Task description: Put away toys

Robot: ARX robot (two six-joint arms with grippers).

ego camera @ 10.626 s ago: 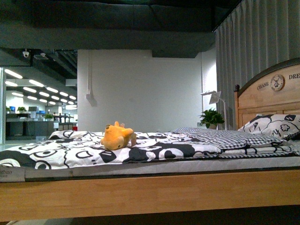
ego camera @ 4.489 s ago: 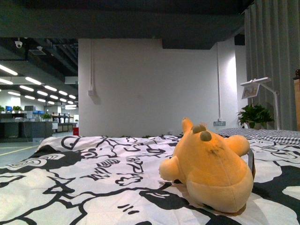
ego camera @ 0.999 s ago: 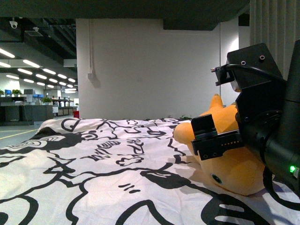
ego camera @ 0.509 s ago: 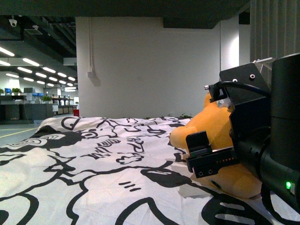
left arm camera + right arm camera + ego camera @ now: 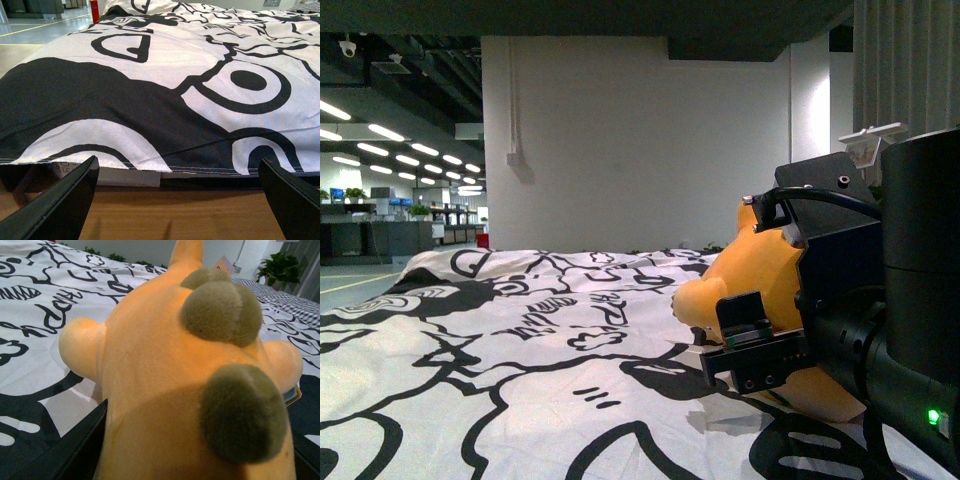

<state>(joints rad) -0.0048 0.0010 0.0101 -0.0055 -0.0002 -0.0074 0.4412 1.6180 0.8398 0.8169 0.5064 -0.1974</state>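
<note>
The yellow-orange plush toy (image 5: pixel 758 280) sits on the black-and-white quilt (image 5: pixel 520 330) at the right of the front view, tilted up, with my right gripper (image 5: pixel 790 340) open around it and the black arm covering its lower right. In the right wrist view the plush toy (image 5: pixel 170 390) fills the picture, its three olive-brown bumps facing the camera, and my right gripper (image 5: pixel 197 460) is open around its body. My left gripper (image 5: pixel 180 200) is open, level with the bed's wooden side rail (image 5: pixel 175 215), nothing between its fingers (image 5: pixel 65 200).
The quilt's (image 5: pixel 200 90) hem hangs over the mattress edge just past the left gripper. A white wall (image 5: pixel 630 140) stands beyond the bed, with grey curtains (image 5: pixel 905 65) at the right. A potted plant (image 5: pixel 282 267) and checked bedding (image 5: pixel 295 305) lie farther along the bed.
The right gripper has drawn the plush toy a little left and toward me over the last second. Its head stands no higher against the wall.
</note>
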